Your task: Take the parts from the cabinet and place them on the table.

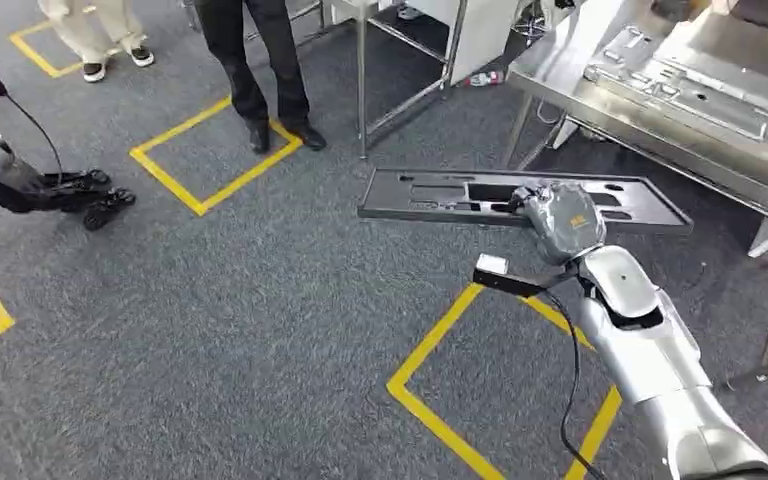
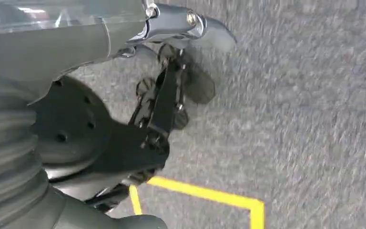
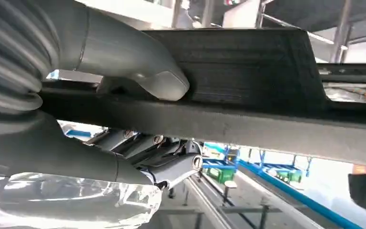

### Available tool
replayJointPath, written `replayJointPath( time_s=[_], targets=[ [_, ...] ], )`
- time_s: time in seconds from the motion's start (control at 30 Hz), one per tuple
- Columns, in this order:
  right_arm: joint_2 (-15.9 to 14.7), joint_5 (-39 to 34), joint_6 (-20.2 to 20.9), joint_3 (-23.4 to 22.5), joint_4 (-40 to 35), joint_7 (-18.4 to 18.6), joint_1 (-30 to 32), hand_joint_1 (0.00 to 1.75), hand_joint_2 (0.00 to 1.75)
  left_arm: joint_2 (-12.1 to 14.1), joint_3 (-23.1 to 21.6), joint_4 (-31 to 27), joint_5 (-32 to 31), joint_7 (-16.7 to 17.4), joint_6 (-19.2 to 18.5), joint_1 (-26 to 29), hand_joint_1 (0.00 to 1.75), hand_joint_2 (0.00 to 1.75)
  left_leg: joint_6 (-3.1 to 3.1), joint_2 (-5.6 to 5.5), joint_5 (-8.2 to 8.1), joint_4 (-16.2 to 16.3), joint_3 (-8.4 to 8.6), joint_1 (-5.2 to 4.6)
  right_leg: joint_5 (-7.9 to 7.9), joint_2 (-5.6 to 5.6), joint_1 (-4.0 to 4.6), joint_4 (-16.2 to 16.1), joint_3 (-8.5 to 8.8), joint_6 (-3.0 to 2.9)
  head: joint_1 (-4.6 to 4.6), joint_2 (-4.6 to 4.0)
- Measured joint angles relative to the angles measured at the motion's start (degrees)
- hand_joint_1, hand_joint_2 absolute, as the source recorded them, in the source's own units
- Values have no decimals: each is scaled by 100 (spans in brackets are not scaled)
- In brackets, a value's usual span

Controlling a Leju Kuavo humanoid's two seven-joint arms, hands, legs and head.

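A long black moulded part (image 1: 440, 195) hangs level above the grey carpet, held at its middle by my right hand (image 1: 558, 218). In the right wrist view the grey thumb (image 3: 140, 71) lies over the black part (image 3: 257, 62) while the fingers (image 3: 157, 152) curl under it. The part's far end reaches toward the steel table (image 1: 650, 135) at the right, where grey metal parts (image 1: 685, 75) lie. My left hand (image 1: 85, 195) is out at the far left over the floor, and its fingers (image 2: 162, 95) are stretched out with nothing in them.
Two people stand at the back: dark trousers (image 1: 260, 70) and beige trousers (image 1: 95, 30). A metal frame (image 1: 362, 80) stands between them and the table. Yellow tape squares (image 1: 210, 150) mark the carpet, one (image 1: 440, 350) just below my right arm.
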Motion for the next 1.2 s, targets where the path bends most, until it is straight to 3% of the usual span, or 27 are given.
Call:
replayJointPath(
  time_s=[0.03,0.07,0.1,0.13,0.2,0.23,0.27,0.3,0.33,0.37,0.4,0.5,0.53,0.57,0.6,0.63,0.7,0.73,0.77,0.83,0.87,0.9,1.03,1.07,1.1,1.13,1.2],
  targets=[
    [-18,0,0,0,2,0,14,175,175,-11,26,2,59,-61,94,-6,0,175,50,57,33,-57,14,43,-12,16,10,12,-7,25,-7,2],
    [-24,-7,-4,0,2,-2,31,175,175,-17,59,0,131,-140,166,-14,0,175,87,102,48,-84,27,44,-93,-221,19,106,-46,41,11,0],
    [-31,-9,-4,0,13,2,26,175,175,-26,98,0,214,-203,194,-9,0,175,112,135,53,-95,27,42,-269,-411,23,379,-178,67,64,2],
    [-31,-15,-13,0,22,2,32,175,175,-31,153,0,320,-260,190,8,0,175,118,177,50,-96,24,31,-490,-508,16,835,-396,97,59,0],
    [-26,-37,-33,2,55,0,82,175,175,-31,300,0,536,-341,56,32,0,175,139,278,35,-92,24,15,-796,-555,-12,1703,-826,128,63,2],
    [-26,-37,-35,2,72,0,112,175,175,-31,367,0,650,-371,-69,41,0,175,139,320,29,-90,26,10,-776,-560,-15,1817,-898,128,65,2],
    [-26,-37,-35,2,87,0,145,175,175,-31,439,0,738,-397,-194,48,0,175,139,370,21,-89,30,7,-622,-573,-14,1641,-826,121,66,0],
    [-28,-37,-37,0,94,4,175,175,175,-31,498,0,774,-413,-285,46,0,175,134,408,15,-89,39,2,-393,-596,-11,1237,-628,103,66,2],
    [-28,-37,-44,-4,94,20,192,175,175,-31,533,0,804,-424,-328,42,0,175,125,459,1,-91,62,-8,-109,-672,4,616,-311,63,66,0],
    [-28,-37,-55,-13,92,35,195,175,175,-33,568,0,813,-435,-352,43,0,175,116,494,-12,-96,84,-18,75,-912,49,78,-23,-5,66,0],
    [-28,-37,-70,-24,92,50,196,175,175,-39,599,0,822,-439,-368,45,0,175,87,539,-27,-89,88,-59,0,-1102,124,-15,18,-71,50,0],
    [-44,-37,-83,-42,92,52,225,175,175,-42,664,0,833,-448,-372,49,0,175,8,683,-44,-130,129,-33,26,-907,144,-43,-8,-115,70,0],
    [-52,-37,-85,-48,90,52,232,175,175,-42,677,0,837,-448,-370,42,0,175,-36,744,-57,-149,177,-46,57,-837,131,-117,23,-156,65,2],
    [-55,-37,-91,-52,81,52,266,175,175,-39,691,0,837,-448,-372,38,0,175,-74,609,-116,-85,151,-24,98,-798,59,-179,87,-169,52,0],
    [-55,-37,-103,-50,79,52,262,175,175,-37,699,0,837,-450,-372,44,0,175,-84,388,-271,170,51,-23,106,-736,50,-203,105,-198,55,0],
    [-55,-37,-103,-50,79,52,261,175,175,-37,710,0,839,-448,-374,54,0,175,-97,293,-490,582,-139,-13,105,-684,44,-202,105,-208,44,0],
    [-50,-37,-103,-48,79,52,285,175,175,-33,737,0,839,-448,-372,70,0,175,-132,248,-857,1497,-591,-9,96,-562,47,-191,105,-223,31,0],
    [-44,-37,-103,-42,79,52,306,175,175,-33,750,0,839,-448,-372,72,0,175,-139,247,-874,1736,-726,-8,93,-488,47,-179,105,-223,26,2],
    [-37,-37,-103,-39,79,50,328,175,175,-33,756,0,841,-448,-370,73,0,175,-139,246,-720,1630,-704,-7,80,-408,43,-163,111,-216,28,2],
    [-37,-37,-103,-39,79,44,348,175,175,-28,761,0,844,-450,-374,65,0,175,-127,208,-181,740,-321,14,46,-267,34,-108,115,-182,26,2],
    [-37,-37,-105,-42,76,57,354,175,175,-24,767,0,857,-450,-394,62,0,175,-118,78,64,227,-90,32,17,-212,29,-61,106,-160,28,0],
    [-35,-37,-109,-46,74,70,361,175,175,-22,782,0,859,-448,-409,65,0,175,-89,-138,-37,31,17,42,-10,-172,50,-22,69,-125,33,0],
    [-41,-11,-118,-83,37,94,467,175,175,-17,789,0,865,-463,-479,51,0,175,34,15,2,-44,40,23,18,8,12,-22,12,13,24,0],
    [-57,0,-118,-92,20,92,506,175,175,-33,789,0,861,-470,-492,40,0,175,81,76,32,-96,52,59,-17,-57,-1,8,3,23,11,2],
    [-66,13,-111,-105,-7,90,506,175,175,-26,789,0,859,-479,-514,30,0,175,109,107,38,-120,63,55,-137,-313,30,172,-74,55,85,2],
    [-63,15,-109,-114,-4,103,488,175,175,-26,789,0,857,-487,-538,35,0,175,119,152,41,-122,62,50,-351,-448,22,548,-261,87,114,0],
    [-57,44,-96,-118,-4,103,494,175,175,-26,789,0,850,-487,-564,50,0,175,141,256,25,-118,62,36,-734,-540,-8,1494,-728,137,116,2]
  ],
)
